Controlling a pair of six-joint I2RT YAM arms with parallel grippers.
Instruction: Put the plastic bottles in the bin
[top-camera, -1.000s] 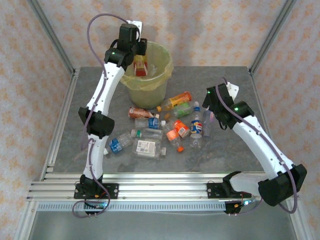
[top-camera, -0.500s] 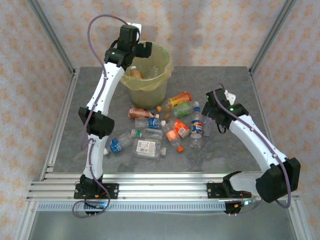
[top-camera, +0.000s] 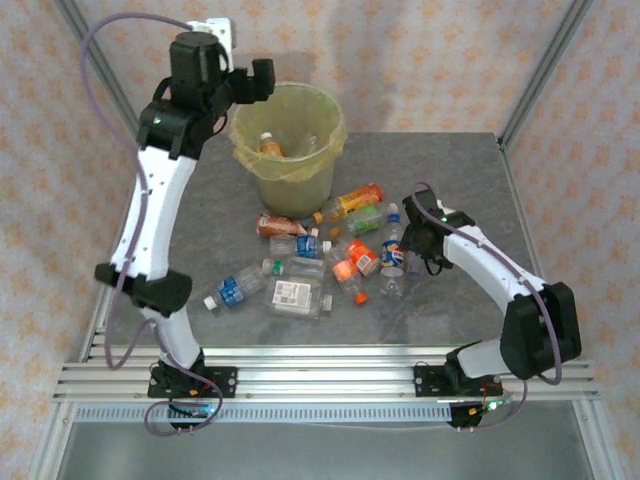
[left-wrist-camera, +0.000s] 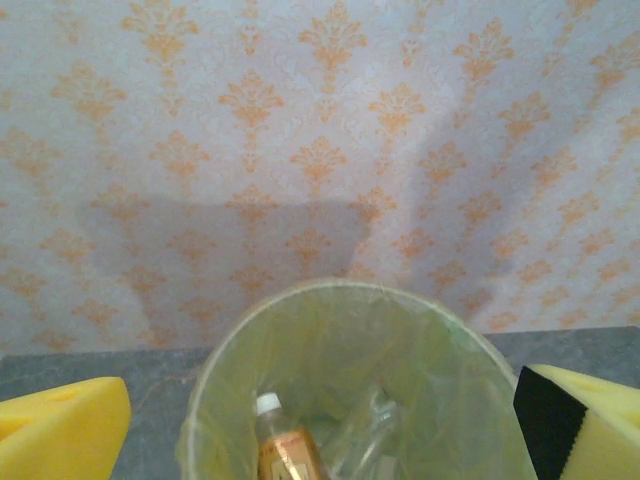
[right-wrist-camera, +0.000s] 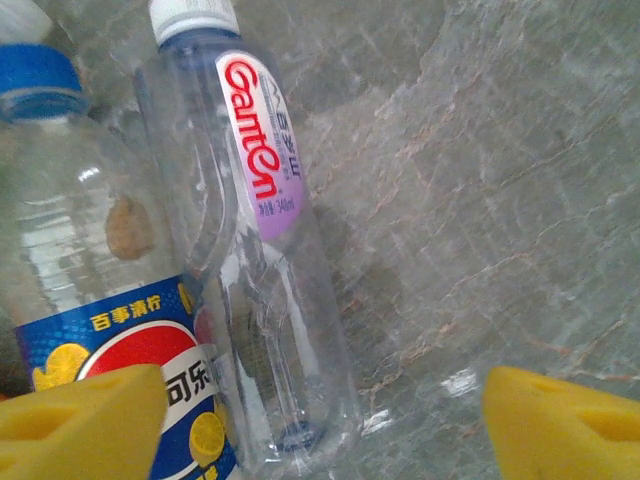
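Observation:
The bin stands at the back of the table, with an orange-labelled bottle lying inside it. My left gripper hangs open and empty above the bin's left rim. In the left wrist view its yellow fingers flank the bin and the white-capped bottle below. Several plastic bottles lie scattered mid-table. My right gripper is low at the pile's right edge, open. Between its fingers lies a clear purple-labelled bottle, with a Pepsi bottle under the left finger.
Grey marble table with bare room right of the pile and at the back right. An aluminium frame rail runs along the near edge, and patterned walls close in the back and sides. A blue-labelled bottle lies nearest the left arm.
The left gripper opened and dropped the orange-labelled bottle into the bin, then rose and swung left. The right gripper moved down and left onto the bottles, its jaws narrowing a little.

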